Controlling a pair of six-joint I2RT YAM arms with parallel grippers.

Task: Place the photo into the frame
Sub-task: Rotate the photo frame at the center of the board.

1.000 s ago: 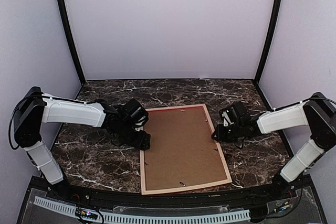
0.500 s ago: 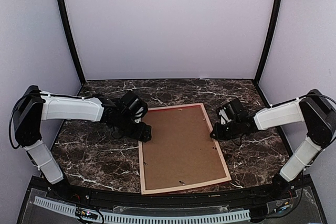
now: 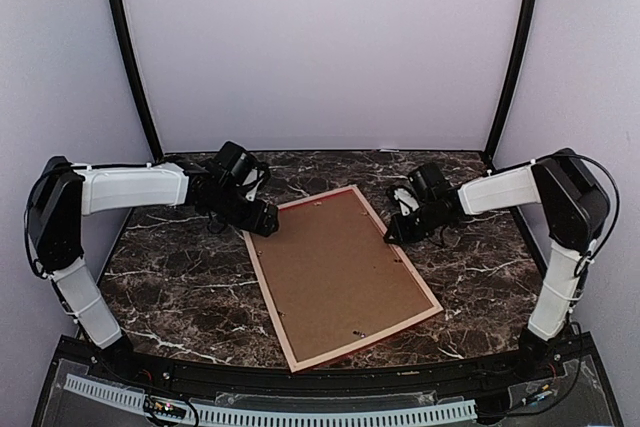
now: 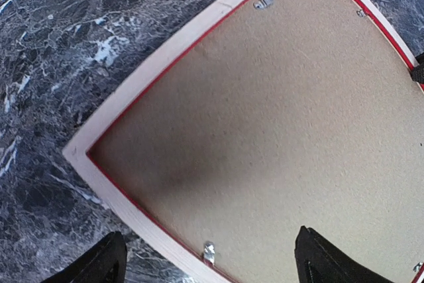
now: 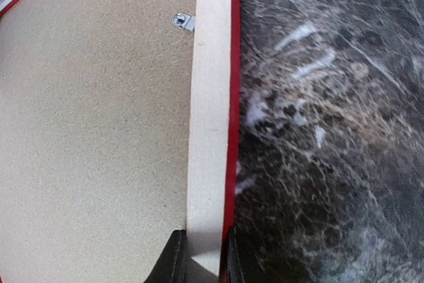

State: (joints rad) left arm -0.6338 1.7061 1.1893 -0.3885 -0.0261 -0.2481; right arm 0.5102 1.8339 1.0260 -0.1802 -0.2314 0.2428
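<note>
The frame (image 3: 370,340) lies back up on the table, turned at an angle, with pale wood rails and a thin red edge. The brown backing board (image 3: 340,267) fills it, held by small metal tabs. The photo is out of view. My left gripper (image 3: 262,227) is open near the frame's far left corner. In the left wrist view (image 4: 209,256) one finger is over the table and the other over the backing board (image 4: 265,117), straddling the rail (image 4: 132,91). My right gripper (image 3: 393,237) is shut on the right rail (image 5: 211,97), its fingers on either side in the right wrist view (image 5: 202,250).
The dark marble table (image 3: 180,287) is bounded by pale walls at the back and sides, with two black posts (image 3: 130,57) in the back corners. A black and white rail (image 3: 300,412) runs along the near edge by the arm bases.
The frame has turned counterclockwise, its far end swinging left and its near end right. Both grippers have moved toward the back of the table.
</note>
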